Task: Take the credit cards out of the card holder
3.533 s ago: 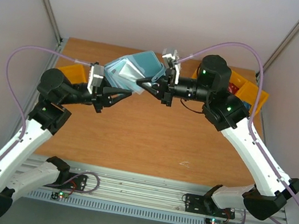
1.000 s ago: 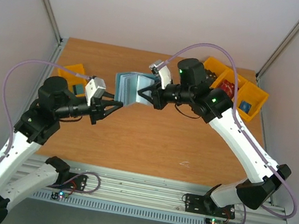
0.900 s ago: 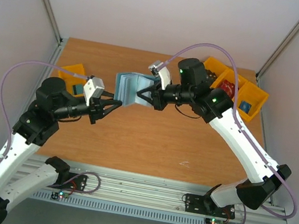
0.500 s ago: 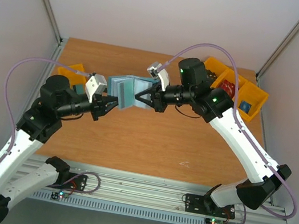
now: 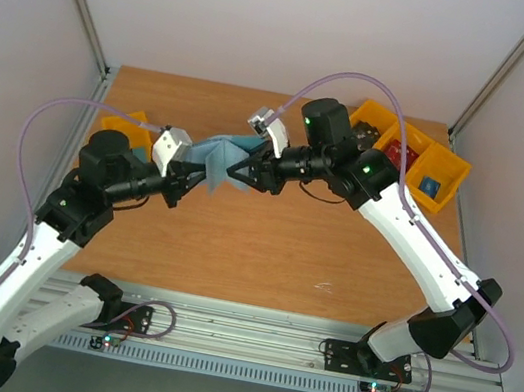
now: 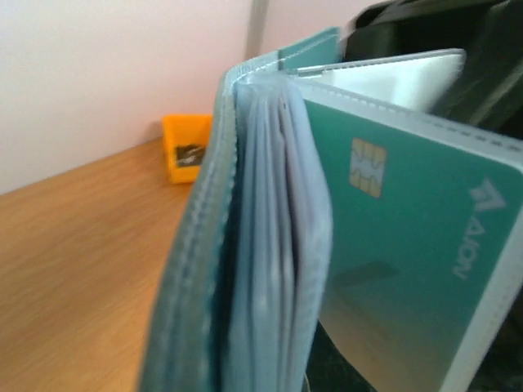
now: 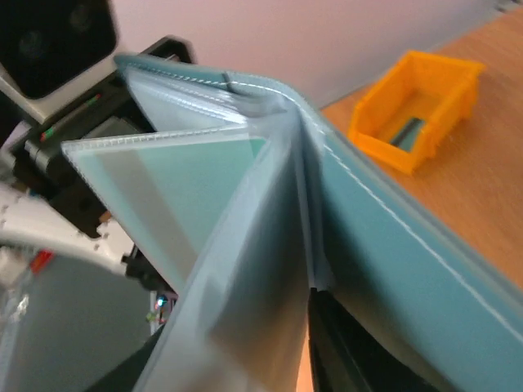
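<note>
The teal-blue card holder [image 5: 226, 154] hangs above the table between both grippers, its pale leaves fanned. My right gripper [image 5: 239, 168] is opening at its right side; one dark finger [image 7: 347, 351] shows under the cover [image 7: 409, 245]. My left gripper [image 5: 202, 177] is at its lower left edge, and the leaves [image 6: 270, 269] sit between the jaws with one dark finger [image 6: 347, 377] against them. A teal-green credit card [image 6: 409, 261] with a gold chip sits in a clear sleeve; it also shows in the right wrist view [image 7: 192, 184]. No other card shows.
A yellow bin [image 5: 128, 126] stands at the table's left edge, behind my left arm. A row of yellow bins [image 5: 450, 168] with red, black and blue objects stands at the back right. One yellow bin shows in each wrist view [image 6: 186, 147] [image 7: 413, 110].
My left gripper has moved down onto the card holder's lower left edge. My right gripper has carried the holder down, and it now looks more folded.
</note>
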You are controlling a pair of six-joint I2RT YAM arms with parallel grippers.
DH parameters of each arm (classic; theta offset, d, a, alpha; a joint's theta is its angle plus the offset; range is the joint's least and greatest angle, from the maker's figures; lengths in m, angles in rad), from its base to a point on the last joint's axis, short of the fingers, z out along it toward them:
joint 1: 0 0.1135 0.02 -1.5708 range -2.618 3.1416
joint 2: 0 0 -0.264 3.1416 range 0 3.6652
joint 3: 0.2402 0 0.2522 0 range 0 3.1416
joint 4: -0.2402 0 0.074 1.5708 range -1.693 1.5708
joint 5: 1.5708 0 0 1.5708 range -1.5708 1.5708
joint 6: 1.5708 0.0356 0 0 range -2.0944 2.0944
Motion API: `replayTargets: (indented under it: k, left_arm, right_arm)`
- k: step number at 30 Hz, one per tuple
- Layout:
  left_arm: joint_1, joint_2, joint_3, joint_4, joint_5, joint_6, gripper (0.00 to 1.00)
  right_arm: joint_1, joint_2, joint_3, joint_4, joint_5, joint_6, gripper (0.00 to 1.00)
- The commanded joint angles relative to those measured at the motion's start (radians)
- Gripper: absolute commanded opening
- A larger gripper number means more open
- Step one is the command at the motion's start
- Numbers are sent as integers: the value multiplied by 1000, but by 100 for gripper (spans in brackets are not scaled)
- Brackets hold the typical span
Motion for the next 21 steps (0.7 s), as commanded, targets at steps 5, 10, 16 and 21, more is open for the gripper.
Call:
replayTargets:
  k: [5,10,16,21]
  left_arm:
    - [-2,94,-16,-141,-772,605,0]
    - [-1,89,-7,-120,-827,840,0]
    - [0,72,83,-257,-404,444,0]
    - [9,60,109,-252,-80,181,0]
  right_arm:
    - [-72,-50,-30,-85,300,53,54]
    - [-71,-45,-49,-84,277,51,63]
    - [-72,-48,-81,-4,133,46,87]
    - [-71,-78,-112,34,50,13,98]
